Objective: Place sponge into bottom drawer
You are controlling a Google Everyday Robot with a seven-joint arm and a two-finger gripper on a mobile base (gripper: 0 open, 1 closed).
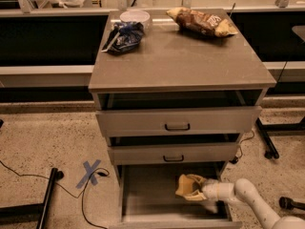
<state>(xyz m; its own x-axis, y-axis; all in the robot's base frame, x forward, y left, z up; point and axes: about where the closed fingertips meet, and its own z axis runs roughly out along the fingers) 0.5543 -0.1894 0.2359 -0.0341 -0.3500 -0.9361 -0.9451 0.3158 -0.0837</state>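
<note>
The bottom drawer [147,197] is pulled open at the foot of the grey cabinet, and its flat grey floor shows. My cream arm reaches in from the lower right. My gripper [191,189] is inside the drawer's right half, opening at the pale yellow sponge [183,187]. The sponge is close to the drawer floor, and I cannot tell whether it touches it.
The two upper drawers [177,121] [172,153] with dark handles stand slightly open above my gripper. On the cabinet top [181,61] lie a brown-and-yellow snack bag [202,22], a blue bag [125,35] and a white bowl [135,17]. A blue tape cross [90,173], cables and stand legs [46,202] are on the floor.
</note>
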